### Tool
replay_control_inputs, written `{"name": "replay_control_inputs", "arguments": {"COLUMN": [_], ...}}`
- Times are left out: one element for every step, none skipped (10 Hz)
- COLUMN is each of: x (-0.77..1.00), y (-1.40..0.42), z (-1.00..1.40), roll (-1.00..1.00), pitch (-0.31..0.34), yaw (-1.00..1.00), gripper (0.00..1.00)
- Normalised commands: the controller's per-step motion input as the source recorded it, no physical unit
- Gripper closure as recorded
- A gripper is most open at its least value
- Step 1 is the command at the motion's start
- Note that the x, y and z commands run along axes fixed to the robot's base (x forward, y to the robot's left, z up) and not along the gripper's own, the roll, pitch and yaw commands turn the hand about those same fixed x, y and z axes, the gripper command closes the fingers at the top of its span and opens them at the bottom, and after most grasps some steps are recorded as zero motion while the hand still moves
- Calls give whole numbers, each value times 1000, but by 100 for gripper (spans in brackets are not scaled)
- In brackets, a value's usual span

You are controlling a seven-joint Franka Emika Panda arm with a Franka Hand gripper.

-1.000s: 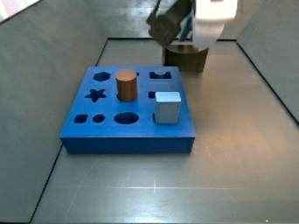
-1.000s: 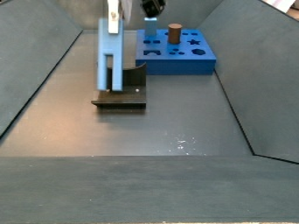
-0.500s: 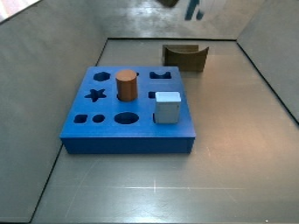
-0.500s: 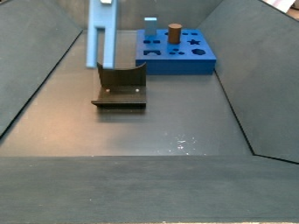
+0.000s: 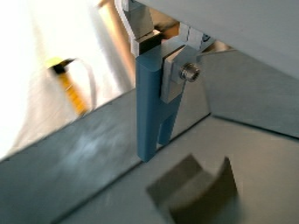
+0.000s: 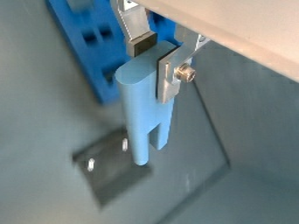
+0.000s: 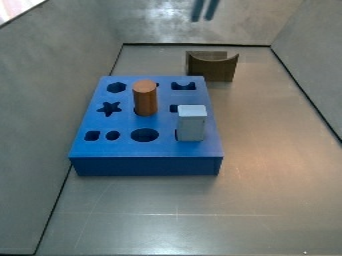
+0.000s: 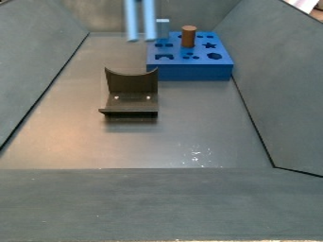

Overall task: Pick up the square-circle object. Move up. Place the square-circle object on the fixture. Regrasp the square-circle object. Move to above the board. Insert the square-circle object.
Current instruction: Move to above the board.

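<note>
In both wrist views the gripper (image 5: 162, 54) has its jaws clenched on nothing, above the fixture (image 5: 193, 188) (blue board (image 6: 87, 44) behind). In a side view the gripper's fingers show at the top edge, above the fixture (image 7: 211, 66); the board (image 7: 144, 128) carries a brown cylinder (image 7: 143, 99) and a cube (image 7: 191, 123).

no readable text, labels or numbers anywhere
</note>
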Motion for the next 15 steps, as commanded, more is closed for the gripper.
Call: {"name": "replay_control_inputs", "arguments": {"x": [-601,-598,-596,-594,-512,-322,-146,-75,-49,-58,-68,-77,-86,-81,-79], "y": [-1000,-1000,-1000,-1000,-873,-557,-259,-128,-61,-23,-5,9,20,21,21], "z": [438,449,452,464,420,277,127,67,33,22,13,6,5,3,-2], "roll": [-441,-429,-418,-406,-391,-376,-359,-346,-338,-321,-308,-299,-279,-253,-231], "pitch": [11,-16,-52,-77,-102,-126,-154,-180,-206,-248,-284,-311,-365,-421,-469], "yaw": [1000,1000,1000,1000,1000,1000,1000,1000,1000,1000,1000,1000,1000,1000,1000], "gripper": [100,100,100,100,100,100,100,100,100,100,100,100,100,100,100]}}
